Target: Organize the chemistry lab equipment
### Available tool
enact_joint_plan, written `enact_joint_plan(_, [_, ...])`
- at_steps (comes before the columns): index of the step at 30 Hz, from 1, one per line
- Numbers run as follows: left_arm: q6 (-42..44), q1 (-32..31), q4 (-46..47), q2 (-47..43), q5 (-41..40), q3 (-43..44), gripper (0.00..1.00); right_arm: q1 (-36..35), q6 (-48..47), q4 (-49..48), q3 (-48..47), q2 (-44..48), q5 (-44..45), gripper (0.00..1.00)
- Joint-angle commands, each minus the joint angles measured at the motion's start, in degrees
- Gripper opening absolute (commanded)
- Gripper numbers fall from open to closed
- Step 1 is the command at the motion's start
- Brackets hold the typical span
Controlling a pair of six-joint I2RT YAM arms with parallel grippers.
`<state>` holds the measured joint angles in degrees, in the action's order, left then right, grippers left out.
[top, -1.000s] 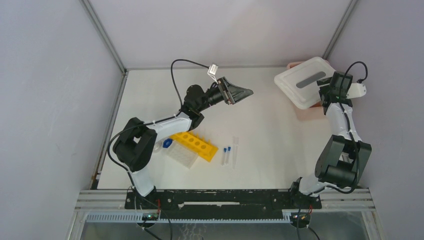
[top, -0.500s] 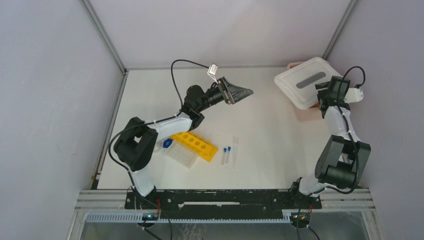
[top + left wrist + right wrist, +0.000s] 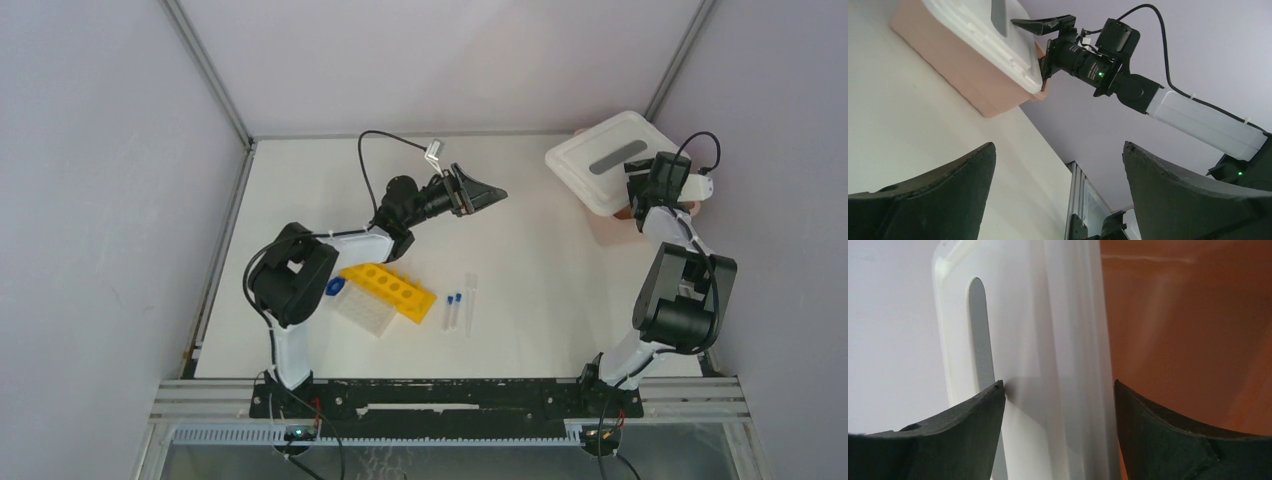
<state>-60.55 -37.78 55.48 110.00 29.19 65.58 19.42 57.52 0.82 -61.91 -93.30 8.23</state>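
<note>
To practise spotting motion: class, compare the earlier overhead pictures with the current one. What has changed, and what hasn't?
The right gripper moved left, its open jaws now straddling the lid's edge; the lid shifted slightly left. The left arm's elbow swung right; the left gripper, open, barely moved. The rack, well plate and vials stayed put.

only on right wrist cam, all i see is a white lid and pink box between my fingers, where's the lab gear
observer: on the near-left part of the table, a yellow tube rack with a clear well plate beside it.
operator: any loose tubes
observer: yes, two blue-capped vials and a thin clear tube lie just right of the rack.
operator: left arm carrying anything
observer: no, the left end effector is open and empty at mid-table, aimed toward the pink box.
</note>
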Motion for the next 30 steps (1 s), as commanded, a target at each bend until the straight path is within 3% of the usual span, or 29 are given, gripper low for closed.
enact_joint_plan(1, [-0.60, 0.89, 2.11, 0.60, 1.13, 4.20, 1.00, 0.27, 0.73, 0.43, 0.52, -3.60, -1.43, 0.82])
enact_joint_plan(5, [-0.54, 1.11, 2.13, 0.82, 1.13, 3.94, 1.00, 0.05, 1.00, -0.23, 0.60, -5.14, -2.12, 0.75])
enact_joint_plan(13, [-0.47, 1.34, 2.61, -0.03, 0.74, 2.53, 1.00, -0.08, 0.77, -6.84, 3.68, -4.38, -4.89, 0.20])
enact_joint_plan(15, [-0.39, 1.39, 2.61, -0.44, 0.76, 2.13, 1.00, -0.21, 0.62, -7.42, 4.16, -3.84, -5.34, 0.11])
enact_joint_plan(22, [-0.18, 1.70, 2.35, -1.27, 0.48, 1.14, 1.00, -0.88, -0.31, -8.25, 5.25, -0.54, -5.26, 0.00])
enact_joint_plan(30, [0.00, 1.66, 0.38, -1.84, 1.27, 2.81, 1.00, -1.85, 1.38, -19.17, 10.31, 4.44, -13.53, 0.00])
